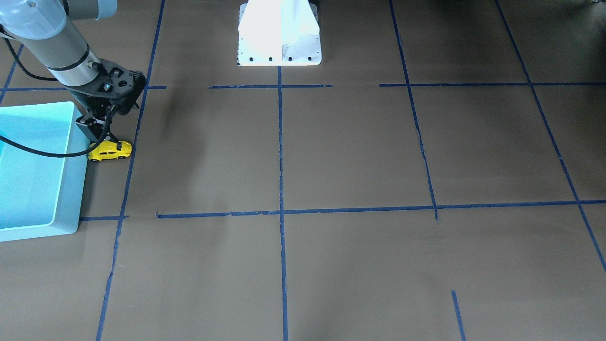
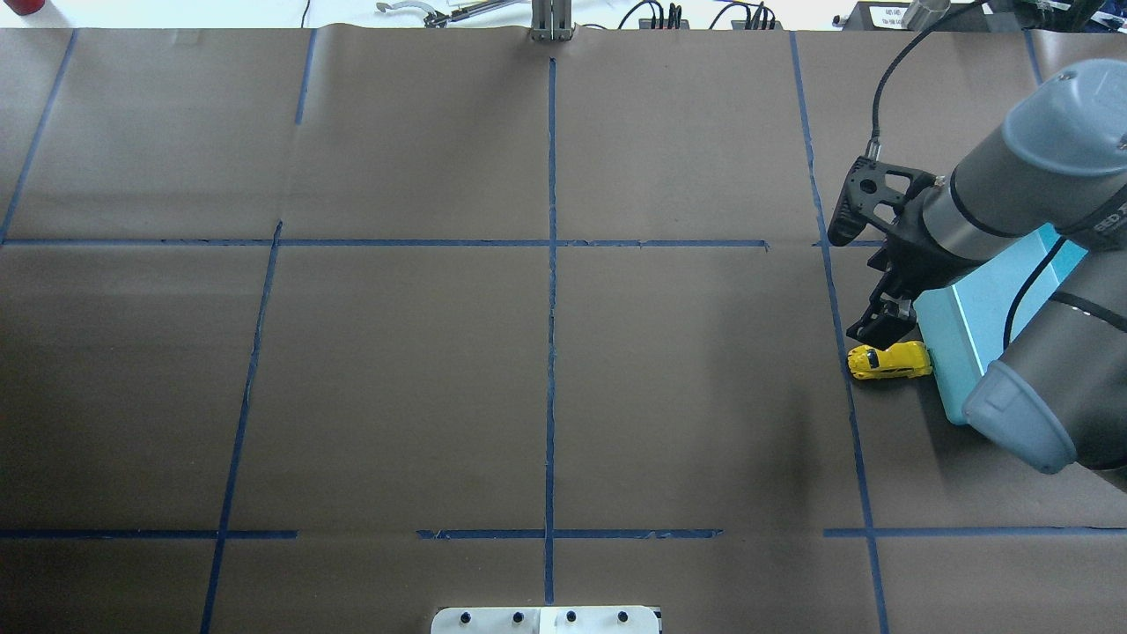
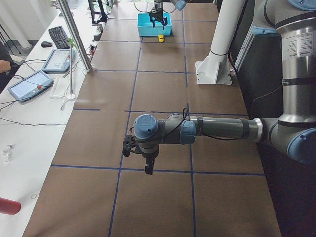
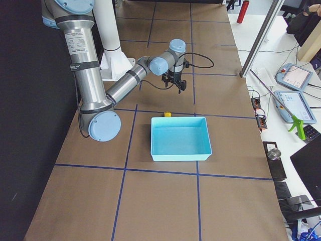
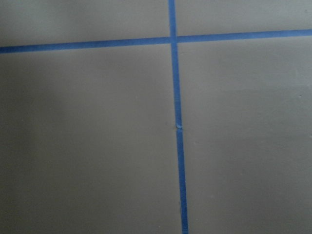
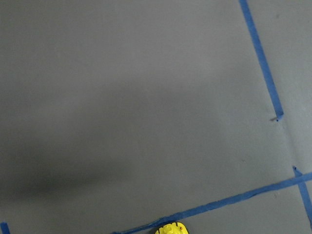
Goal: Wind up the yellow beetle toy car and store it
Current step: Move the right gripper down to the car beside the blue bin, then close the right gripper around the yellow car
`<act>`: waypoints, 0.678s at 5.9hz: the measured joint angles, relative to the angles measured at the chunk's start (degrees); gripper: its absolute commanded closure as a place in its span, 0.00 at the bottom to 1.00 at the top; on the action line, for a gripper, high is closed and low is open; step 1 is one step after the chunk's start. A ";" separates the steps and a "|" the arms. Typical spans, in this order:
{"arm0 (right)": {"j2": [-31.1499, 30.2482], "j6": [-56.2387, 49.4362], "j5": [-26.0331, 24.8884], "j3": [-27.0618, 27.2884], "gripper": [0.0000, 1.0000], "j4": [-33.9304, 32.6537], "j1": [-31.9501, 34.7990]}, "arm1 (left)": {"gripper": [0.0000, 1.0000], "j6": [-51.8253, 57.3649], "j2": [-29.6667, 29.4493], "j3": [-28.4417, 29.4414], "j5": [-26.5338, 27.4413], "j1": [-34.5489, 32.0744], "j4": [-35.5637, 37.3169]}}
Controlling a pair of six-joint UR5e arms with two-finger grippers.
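Note:
The yellow beetle toy car [image 1: 110, 150] stands on its wheels on the brown table, right beside the outer wall of the turquoise bin [image 1: 66, 189]. It also shows in the overhead view [image 2: 889, 361], the exterior right view [image 4: 167, 114] and at the bottom edge of the right wrist view [image 6: 171, 228]. My right gripper [image 1: 97, 136] hangs well above the table, near the car's end away from the bin, open and empty; it shows overhead too [image 2: 876, 328]. My left gripper [image 3: 147, 167] shows only in the exterior left view, over bare table; it is empty, but I cannot tell whether it is open or closed.
The bin [image 2: 986, 308] is empty and partly hidden under my right arm. The white robot base [image 1: 279, 35] stands at the table's middle edge. Blue tape lines [image 1: 280, 189] cross the brown table. Tablets and a keyboard [image 3: 59, 35] lie on the side bench.

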 measured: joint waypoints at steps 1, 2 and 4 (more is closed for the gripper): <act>-0.17 -6.40 -0.68 -0.48 0.00 0.15 -1.07 | 0.00 -0.05 0.19 0.75 -0.12 -0.54 0.24; -0.32 -12.24 -0.78 -1.58 0.00 0.19 -1.45 | 0.00 -0.02 0.25 1.24 -0.72 -1.04 0.56; -1.44 -18.05 -1.19 -3.03 0.00 0.23 -1.74 | 0.00 0.01 0.14 1.78 -1.57 -1.19 0.69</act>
